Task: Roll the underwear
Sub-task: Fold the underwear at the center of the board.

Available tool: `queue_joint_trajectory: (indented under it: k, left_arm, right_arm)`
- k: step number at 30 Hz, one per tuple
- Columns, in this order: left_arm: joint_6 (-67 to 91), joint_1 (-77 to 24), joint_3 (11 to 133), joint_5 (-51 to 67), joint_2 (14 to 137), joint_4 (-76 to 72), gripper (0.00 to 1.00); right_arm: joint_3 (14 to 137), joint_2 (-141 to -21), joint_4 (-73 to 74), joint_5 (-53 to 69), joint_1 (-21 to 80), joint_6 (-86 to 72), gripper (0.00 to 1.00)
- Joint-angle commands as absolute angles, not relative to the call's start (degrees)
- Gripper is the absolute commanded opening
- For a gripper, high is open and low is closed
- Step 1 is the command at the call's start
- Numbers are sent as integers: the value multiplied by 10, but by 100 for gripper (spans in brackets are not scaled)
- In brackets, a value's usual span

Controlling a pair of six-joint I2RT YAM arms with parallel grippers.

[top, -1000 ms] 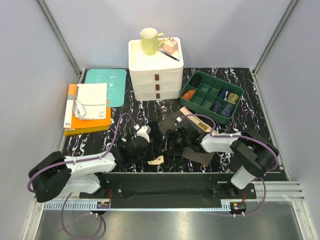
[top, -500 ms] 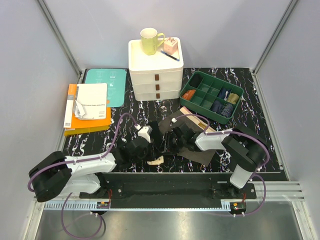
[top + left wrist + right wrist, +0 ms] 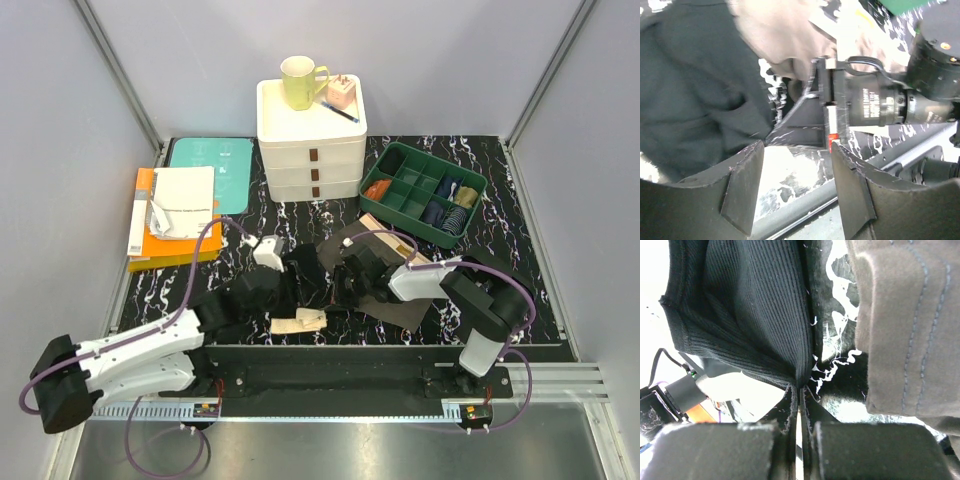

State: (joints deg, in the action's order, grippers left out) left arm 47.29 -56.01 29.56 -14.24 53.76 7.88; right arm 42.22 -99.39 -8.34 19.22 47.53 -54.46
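Beige elastic waistband [image 3: 300, 322] lies lowest on the black, white-veined marble-pattern tabletop [image 3: 500, 250], at lower centre of the overhead frame, close to the front edge.

Just above it we note the left gripper [image 3: 797, 150]. It is partly open and grasps nothing. Its two dark fingers [image 3: 742, 190] frame the bottom of the left wrist view.

The black ribbed-cloth boxer briefs [image 3: 695, 90] are bunched at centre of the overhead frame, between the two grippers. They fill the left half of the left wrist view.

The right gripper [image 3: 800, 392] is clamped tight on a fold of the black ribbed-cloth boxer briefs. No gap shows between its fingers [image 3: 715, 450].

The dark olive-brown stitched cloth boxer briefs [image 3: 905, 325] lie flat just right of centre, partly under the right arm. They are beside the black pair, with a strip of tabletop showing between them in the right wrist view.

Farther back, at upper right, sits the green plastic compartment tray [image 3: 470, 190], which holds small coloured bundles. At upper centre stands the white three-drawer plastic unit [image 3: 310, 160] with a yellow-green ceramic mug [image 3: 298, 82] on top. At the left lies the stack of an orange book and a white booklet [image 3: 180, 215].
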Motion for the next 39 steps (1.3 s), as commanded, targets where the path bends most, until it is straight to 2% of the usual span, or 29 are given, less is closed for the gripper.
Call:
queue_joint_trajectory:
  k: [1, 6, 10, 22, 26, 29, 30, 32, 39]
  left_arm:
    - [545, -558, 268, -219, 482, 184, 58]
    - [629, -555, 200, -217, 438, 212, 57]
    - [691, -554, 198, -244, 438, 279, 58]
    - [710, -554, 184, -259, 463, 276, 57]
    - [698, -554, 162, -257, 460, 223, 41]
    - [676, -554, 162, -263, 461, 193, 23]
    - [669, -554, 163, -265, 466, 186, 11]
    - [650, -554, 176, -263, 472, 175, 1]
    - [576, -554, 253, -254, 525, 170, 0]
  right_arm:
    - [432, -1011, -59, 173, 481, -537, 0]
    - [432, -1011, -58, 173, 481, -537, 0]
    - [433, -1012, -58, 175, 481, -537, 0]
    - [433, -1013, -55, 173, 481, -541, 0]
    - [433, -1011, -54, 171, 481, -540, 0]
    - [433, -1011, -53, 171, 481, -540, 0]
    - [433, -1012, -53, 171, 481, -541, 0]
    - [433, -1012, -53, 172, 481, -541, 0]
    - [433, -1011, -49, 164, 481, -539, 0]
